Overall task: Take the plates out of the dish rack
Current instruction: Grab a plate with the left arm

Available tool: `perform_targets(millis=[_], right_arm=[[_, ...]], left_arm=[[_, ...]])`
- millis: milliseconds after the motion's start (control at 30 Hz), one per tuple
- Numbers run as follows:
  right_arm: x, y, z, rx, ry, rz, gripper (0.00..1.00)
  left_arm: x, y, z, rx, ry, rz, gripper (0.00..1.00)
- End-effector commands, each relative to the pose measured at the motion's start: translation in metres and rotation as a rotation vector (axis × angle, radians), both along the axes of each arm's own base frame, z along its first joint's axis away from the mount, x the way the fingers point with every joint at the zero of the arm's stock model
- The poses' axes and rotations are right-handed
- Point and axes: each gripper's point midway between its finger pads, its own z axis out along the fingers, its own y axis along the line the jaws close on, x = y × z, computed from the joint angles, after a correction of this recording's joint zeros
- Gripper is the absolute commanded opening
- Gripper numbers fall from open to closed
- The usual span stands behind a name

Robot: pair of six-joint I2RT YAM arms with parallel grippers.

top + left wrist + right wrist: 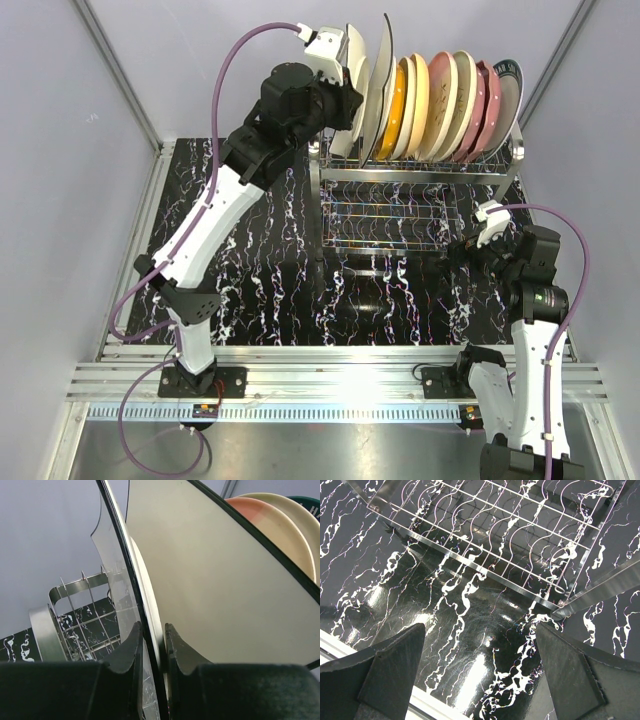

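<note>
Marble tabletop (pixel 270 290) | left claw (pixel 153 627) clamps plate (pixel 356 70), bottom hidden | right claw (pixel 480 630) released

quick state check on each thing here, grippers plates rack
left gripper: shut on the rim of the leftmost plate
leftmost plate: upright, gripped
other plates: upright on edge in the top tier
dish rack: top tier loaded, lower tier bare
right gripper: open, empty, over the tabletop
</note>
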Motion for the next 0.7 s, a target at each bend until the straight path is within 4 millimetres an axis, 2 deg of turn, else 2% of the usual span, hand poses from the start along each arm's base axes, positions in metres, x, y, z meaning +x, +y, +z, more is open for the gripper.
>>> perform_targets(millis=[0,200,467,667], right_arm=[[0.006,-0.003,0.006,-0.005,-0.03,-0.015,1.0],[0.006,-0.004,0.007,-0.01,-0.037,-0.019,1.0],[0.006,-0.004,0.006,-0.007,-0.032,-0.02,1.0],[0.006,-0.003,0.005,-0.006,-0.029,-0.018,1.0]], left_arm=[[-0.04,0.025,0.113,-0.197,-0.274,-0.041,0.0],[-0.055,0.033,0.142,-0.254,-0.348,-0.019,0.0],[-0.06,0.036,0.149,-0.249,-0.382,-0.022,0.0],[-0.073,0.043,0.166,-0.275,-0.435,-0.026,0.0]])
